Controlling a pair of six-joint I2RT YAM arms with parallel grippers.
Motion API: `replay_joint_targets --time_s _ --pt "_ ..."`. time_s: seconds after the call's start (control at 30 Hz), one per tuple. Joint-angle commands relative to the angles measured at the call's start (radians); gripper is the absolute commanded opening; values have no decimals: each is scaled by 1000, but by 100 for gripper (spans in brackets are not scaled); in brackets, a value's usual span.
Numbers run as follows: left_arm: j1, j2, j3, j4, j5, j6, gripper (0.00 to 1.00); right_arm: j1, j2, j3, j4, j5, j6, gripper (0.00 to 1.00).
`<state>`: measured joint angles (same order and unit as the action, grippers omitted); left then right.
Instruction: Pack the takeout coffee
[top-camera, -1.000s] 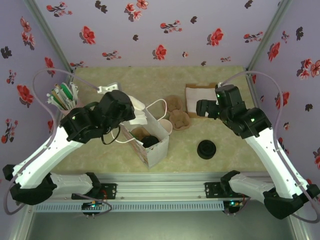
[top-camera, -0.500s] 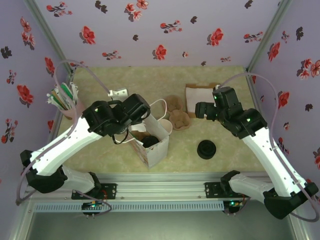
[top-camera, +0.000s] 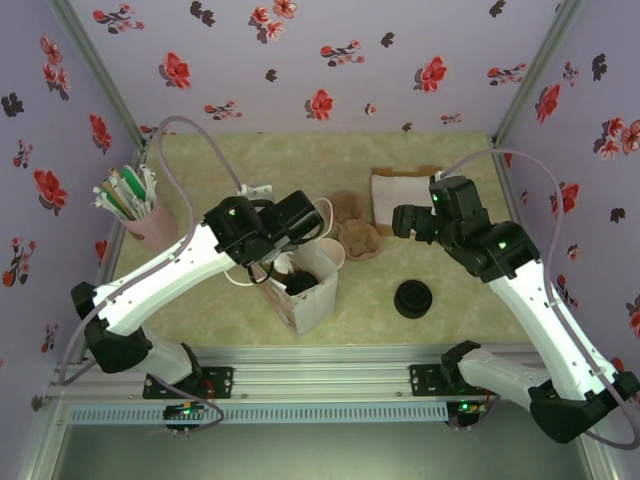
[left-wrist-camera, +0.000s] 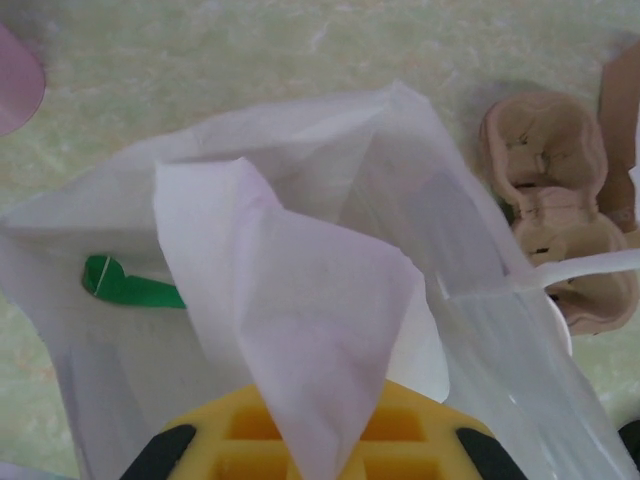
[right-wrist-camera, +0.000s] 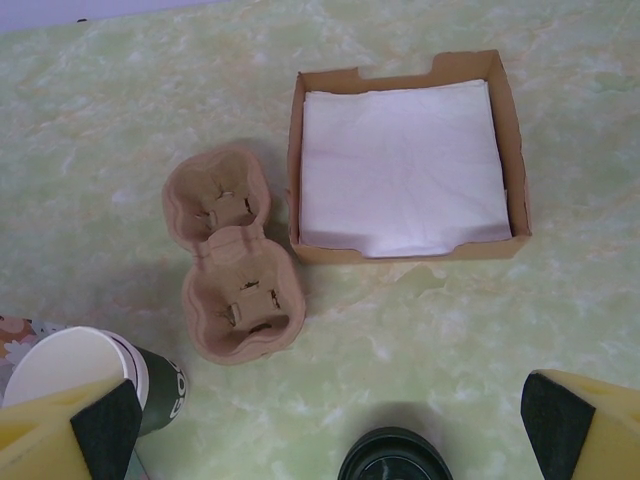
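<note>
The takeout coffee (top-camera: 302, 284) shows as a dark round top inside the white paper bag (top-camera: 318, 300), partly hidden by my left arm. Directly over the bag's open mouth my left gripper (top-camera: 287, 228) is shut on a white napkin. In the left wrist view the napkin (left-wrist-camera: 300, 320) hangs from the yellow jaws of that gripper (left-wrist-camera: 315, 445), with the bag (left-wrist-camera: 500, 330) underneath. My right gripper (right-wrist-camera: 330, 440) stands open and empty above the table, near the napkin box (right-wrist-camera: 405, 160).
A lidless cup (right-wrist-camera: 75, 375) stands beside the bag. A brown cup carrier (right-wrist-camera: 235, 255) lies left of the napkin box. A stack of black lids (top-camera: 413, 298) sits at the front right. A pink cup of stirrers (top-camera: 130, 200) stands at the far left.
My left arm has come down toward the bag's mouth, carrying the napkin. The right arm has barely moved.
</note>
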<state>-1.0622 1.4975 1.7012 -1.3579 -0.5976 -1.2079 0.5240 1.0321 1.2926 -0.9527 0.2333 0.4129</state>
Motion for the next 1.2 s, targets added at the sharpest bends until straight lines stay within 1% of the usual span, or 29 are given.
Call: replay_joint_targets --time_s 0.0,0.4,0.53,0.63,0.67,0.7,0.73,0.8,0.83,0.97,1.17 --pt "-7 13 27 -56 13 -57 0 2 -10 -13 18 16 15 99" --pt "-24 -4 22 -64 35 -77 0 2 -27 -19 15 14 16 99" --pt "-24 8 10 -59 30 -108 0 2 -27 -19 16 13 17 99" --pt "-24 21 15 -44 31 -91 0 2 -32 -22 17 12 16 99" --pt "-22 24 21 -44 31 -82 3 2 -33 -21 15 13 15 99" --pt "-22 27 27 -41 30 -66 13 2 -34 -21 13 14 14 99" --pt "-22 30 31 -37 33 -50 20 2 -34 -19 9 11 12 99" --pt "-22 31 40 -32 35 -38 29 2 -33 -17 3 9 10 99" --pt "-22 28 44 -25 39 -26 32 2 -36 -16 -1 8 9 99" --pt "-22 10 48 14 41 10 41 2 -47 -15 -7 9 7 99" --pt "-22 -27 38 98 33 99 61 2 -63 -7 -12 -8 6 99"
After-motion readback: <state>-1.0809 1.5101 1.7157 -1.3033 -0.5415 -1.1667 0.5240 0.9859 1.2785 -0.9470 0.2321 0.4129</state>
